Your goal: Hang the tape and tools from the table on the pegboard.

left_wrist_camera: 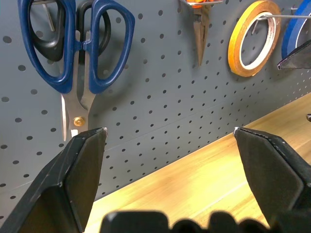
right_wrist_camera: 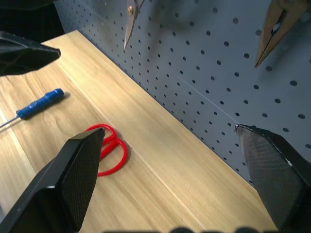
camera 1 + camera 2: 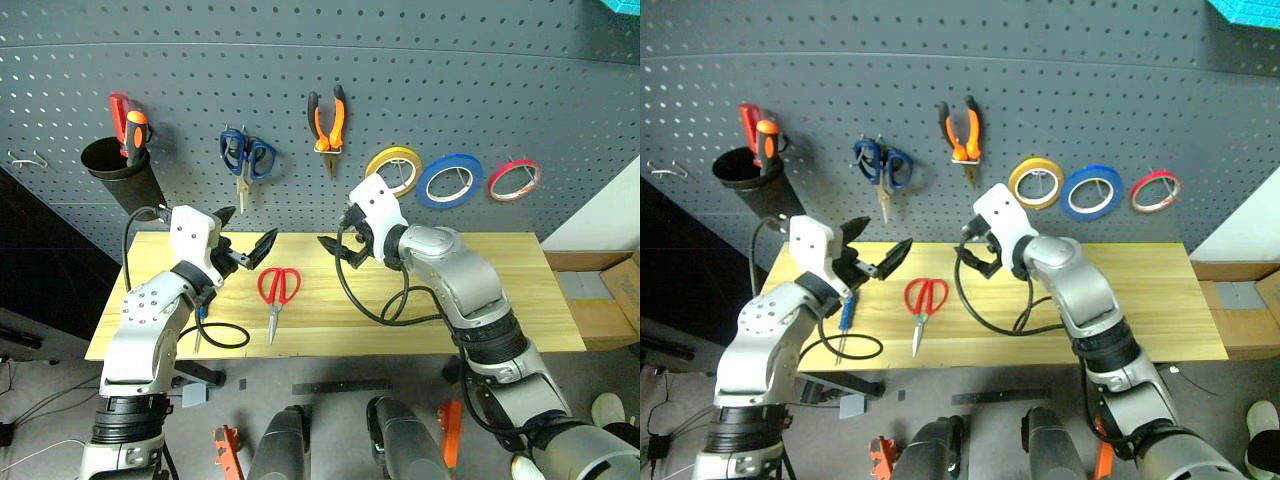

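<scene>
The left jaws (image 3: 246, 252) are released, spread wide with nothing between them, and hover over the left part of the counter (image 3: 480, 300). The right jaws (image 3: 339, 250) are likewise released and empty, held above the counter's middle, facing the left jaws across a gap.

The red-handled scissors (image 3: 277, 292) lie flat on the counter between the 2 sets of jaws and slightly nearer the front edge, handles toward the pegboard (image 3: 420, 90), blades pointing to the front edge. The blue-handled screwdriver (image 3: 844, 318) lies on the counter below and behind the left jaws, beside a black cable loop (image 3: 222, 336); the right wrist view shows its blue handle (image 2: 40, 103) beyond the scissors' red loops (image 2: 109, 148).

On the pegboard, the pliers with orange-and-black handles (image 3: 327, 120) hang above the gap between the jaws, nose downward. The red tape ring (image 3: 515, 179) hangs well to the right of the right jaws, next to the blue roll (image 3: 450, 180), with the yellow roll (image 3: 393, 167) just above the right jaws. The blue-handled scissors (image 3: 246, 160) hang directly above the left jaws. Farther left, a black cup (image 3: 118, 158) on the pegboard holds red and orange-handled screwdrivers (image 3: 128, 125).
</scene>
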Motion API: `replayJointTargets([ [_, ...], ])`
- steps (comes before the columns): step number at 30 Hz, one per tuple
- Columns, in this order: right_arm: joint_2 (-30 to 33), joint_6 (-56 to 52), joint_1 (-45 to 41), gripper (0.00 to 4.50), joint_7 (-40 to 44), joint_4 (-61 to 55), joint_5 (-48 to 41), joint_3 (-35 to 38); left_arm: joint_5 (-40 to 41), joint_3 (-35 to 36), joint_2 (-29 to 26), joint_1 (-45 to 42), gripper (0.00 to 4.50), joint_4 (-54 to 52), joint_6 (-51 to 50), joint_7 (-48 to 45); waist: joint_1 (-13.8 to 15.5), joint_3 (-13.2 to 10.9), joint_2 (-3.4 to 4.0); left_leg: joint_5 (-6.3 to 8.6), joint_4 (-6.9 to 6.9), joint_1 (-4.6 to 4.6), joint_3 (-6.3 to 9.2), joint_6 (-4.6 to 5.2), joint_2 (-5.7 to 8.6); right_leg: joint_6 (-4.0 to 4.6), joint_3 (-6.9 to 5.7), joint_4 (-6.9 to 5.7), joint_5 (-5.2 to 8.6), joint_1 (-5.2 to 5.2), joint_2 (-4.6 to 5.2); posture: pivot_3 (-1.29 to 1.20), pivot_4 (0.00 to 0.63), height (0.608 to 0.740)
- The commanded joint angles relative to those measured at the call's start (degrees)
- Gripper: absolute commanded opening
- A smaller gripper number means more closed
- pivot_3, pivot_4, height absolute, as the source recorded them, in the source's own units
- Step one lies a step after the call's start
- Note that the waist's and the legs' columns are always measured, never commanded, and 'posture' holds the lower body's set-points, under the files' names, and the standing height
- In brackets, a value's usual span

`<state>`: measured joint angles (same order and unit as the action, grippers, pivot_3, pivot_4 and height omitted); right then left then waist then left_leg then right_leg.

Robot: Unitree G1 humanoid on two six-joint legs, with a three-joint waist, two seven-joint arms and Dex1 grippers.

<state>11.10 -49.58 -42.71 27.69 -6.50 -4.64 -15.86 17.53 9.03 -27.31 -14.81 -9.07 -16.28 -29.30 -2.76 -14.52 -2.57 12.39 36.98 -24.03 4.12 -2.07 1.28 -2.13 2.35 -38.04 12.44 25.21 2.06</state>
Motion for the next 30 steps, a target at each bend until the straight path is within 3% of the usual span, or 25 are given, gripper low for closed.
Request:
replayJointTargets([
  [1,0.68,-0.12,0.17,4.46,0.88,-3.29,-0.50,-0.65,-0.40,-0.19,0.21,0.12,4.50,-1.43,0.32,0.40,0.00,0.00,0.00,0.00,0.00,0.00,0.00,0.00,0.00,0.00,0.00,0.00,0.00,0.00,0.00,-0.01,0.182,0.740],
  [14,5.09,-3.93,3.14,4.46,6.05,-9.24,-4.86,-0.54,-2.65,-0.92,-0.39,1.94,4.50,-0.67,-1.35,1.59,0.00,0.01,-0.01,0.00,0.01,0.00,0.02,0.00,0.00,0.00,-0.01,0.03,0.00,-0.03,0.01,-0.02,0.185,0.740],
  [22,9.30,-9.48,6.85,4.46,9.58,-13.97,-10.43,0.73,-6.01,-1.47,-0.54,3.95,4.50,0.14,-8.16,5.29,-0.13,0.02,-0.01,0.00,0.02,0.01,0.03,0.01,0.00,-0.01,-0.03,0.03,0.01,-0.07,0.00,-0.04,0.195,0.740],
  [30,13.99,-11.31,10.37,4.46,12.85,-19.49,-14.66,-2.43,-7.98,-3.57,0.48,2.20,4.50,3.30,-17.22,8.61,-0.45,0.02,-0.01,0.01,0.03,0.05,0.01,0.01,0.00,-0.02,-0.04,0.03,0.01,-0.12,0.00,-0.07,0.198,0.740],
])
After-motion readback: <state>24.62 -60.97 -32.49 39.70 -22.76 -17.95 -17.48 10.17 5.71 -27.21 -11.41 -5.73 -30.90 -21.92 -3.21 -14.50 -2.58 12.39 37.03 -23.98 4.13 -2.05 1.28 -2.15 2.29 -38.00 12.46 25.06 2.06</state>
